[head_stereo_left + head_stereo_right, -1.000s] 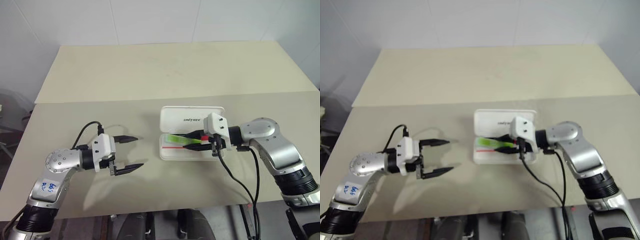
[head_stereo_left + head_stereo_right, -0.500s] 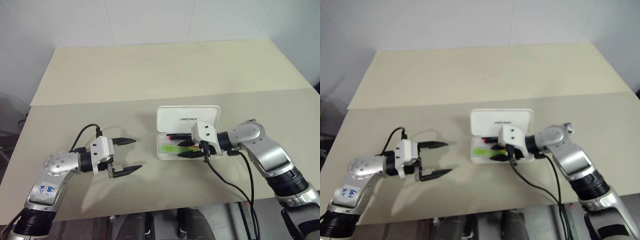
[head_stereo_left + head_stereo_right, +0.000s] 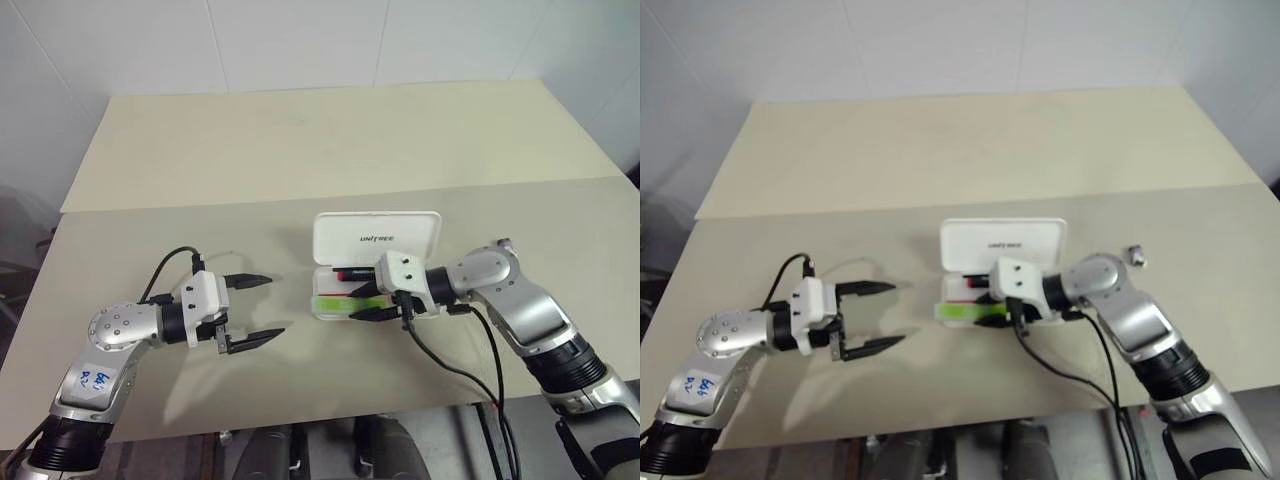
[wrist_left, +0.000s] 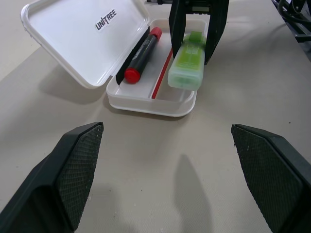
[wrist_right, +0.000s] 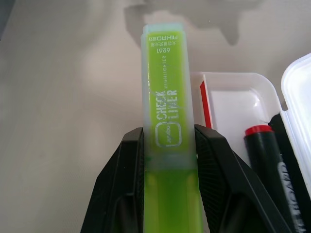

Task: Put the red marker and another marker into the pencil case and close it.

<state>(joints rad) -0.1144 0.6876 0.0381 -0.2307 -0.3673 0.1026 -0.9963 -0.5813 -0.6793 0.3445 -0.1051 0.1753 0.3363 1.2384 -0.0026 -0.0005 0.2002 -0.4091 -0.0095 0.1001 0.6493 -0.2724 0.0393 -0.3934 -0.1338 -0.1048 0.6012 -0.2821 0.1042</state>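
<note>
Now, green marker (image 3: 340,303) pinched across its barrel in the right claw (image 3: 375,301), held lengthwise over the near edge of the pencil case (image 3: 377,240), far end poking past the case's left rim — likely lined up for lowering into the tray. Red marker (image 4: 141,52) already lying inside, along the far side by the hinge, lid propped up and open. Needs shifting right to clear that rim, probably. Left claw (image 3: 256,308) spread wide and empty, hovering above the surface (image 3: 300,140) well to the left, perhaps saved for closing the lid. Small dark object (image 3: 1134,256) sitting right of the case, out of the way.
</note>
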